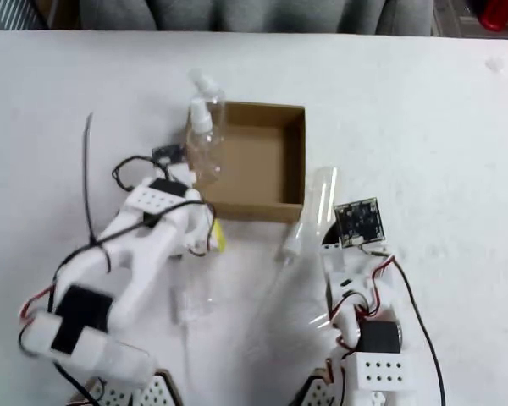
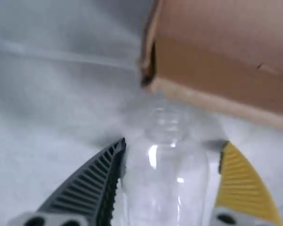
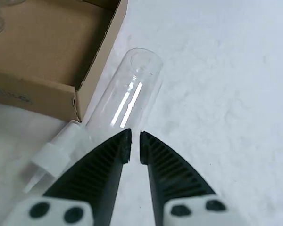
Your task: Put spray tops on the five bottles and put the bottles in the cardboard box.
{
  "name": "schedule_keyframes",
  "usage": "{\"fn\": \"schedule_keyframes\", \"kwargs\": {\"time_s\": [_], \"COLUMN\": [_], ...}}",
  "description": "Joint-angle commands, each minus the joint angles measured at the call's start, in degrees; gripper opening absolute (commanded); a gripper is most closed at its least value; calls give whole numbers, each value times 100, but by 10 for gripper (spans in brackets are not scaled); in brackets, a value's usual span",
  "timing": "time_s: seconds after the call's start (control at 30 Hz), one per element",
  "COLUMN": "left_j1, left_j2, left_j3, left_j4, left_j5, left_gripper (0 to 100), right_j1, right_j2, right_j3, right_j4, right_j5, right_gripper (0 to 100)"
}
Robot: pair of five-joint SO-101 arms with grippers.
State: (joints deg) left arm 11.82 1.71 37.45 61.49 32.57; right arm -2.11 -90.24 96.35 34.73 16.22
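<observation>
Two capped bottles [image 1: 201,135] stand stowed inside the cardboard box [image 1: 254,207]. At the box's front-left corner the left gripper [image 2: 172,146] clamps an uncapped bottle [image 2: 170,188], likely steadying it for a top. Against the box's right wall lies a topped bottle [image 3: 127,94], with the right gripper [image 3: 131,141] just to the right of it, nearly closed and empty.

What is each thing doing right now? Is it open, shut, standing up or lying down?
cardboard box: open on top.
bottles in the box: standing up, spray tops on.
bottle beside the box: lying down on the table, spray top on.
bare bottle: lying down, no spray top.
left gripper: shut on the bare bottle.
right gripper: shut, holding nothing.
</observation>
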Motion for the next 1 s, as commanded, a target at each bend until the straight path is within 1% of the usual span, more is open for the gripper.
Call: {"fn": "schedule_keyframes", "kwargs": {"time_s": [0.0,0.13,0.33,0.4,0.47,0.53,0.6,0.67,0.7,0.8,0.83,0.97], "left_j1": [-31,-57,-31,-22,-22,-22,-22,-31,-57,-75,-75,-75], "left_j2": [-110,-110,-92,-92,-92,-92,-92,-101,-101,-110,-110,-110], "left_j3": [-255,-527,-527,-527,-527,-554,-554,-580,-589,-826,-967,-1670], "left_j4": [273,738,791,791,747,668,492,475,457,519,659,1380], "left_j5": [-114,-114,-114,-114,-123,-185,-396,-422,-369,-360,-343,-369], "left_gripper": [354,354,353,334,261,135,2,63,67,14,25,20], "right_j1": [75,75,75,75,75,75,75,75,75,75,75,75], "right_j2": [-75,-75,-84,-84,-84,-84,-84,-84,-84,-84,-84,-84], "right_j3": [79,79,79,79,79,79,79,79,79,79,79,79], "right_j4": [-13,-13,-13,-13,-13,-13,-13,-13,-13,-13,-13,-4], "right_j5": [79,79,79,79,79,79,79,79,79,79,79,79], "right_gripper": [15,15,15,15,15,15,15,15,15,15,15,15]}}
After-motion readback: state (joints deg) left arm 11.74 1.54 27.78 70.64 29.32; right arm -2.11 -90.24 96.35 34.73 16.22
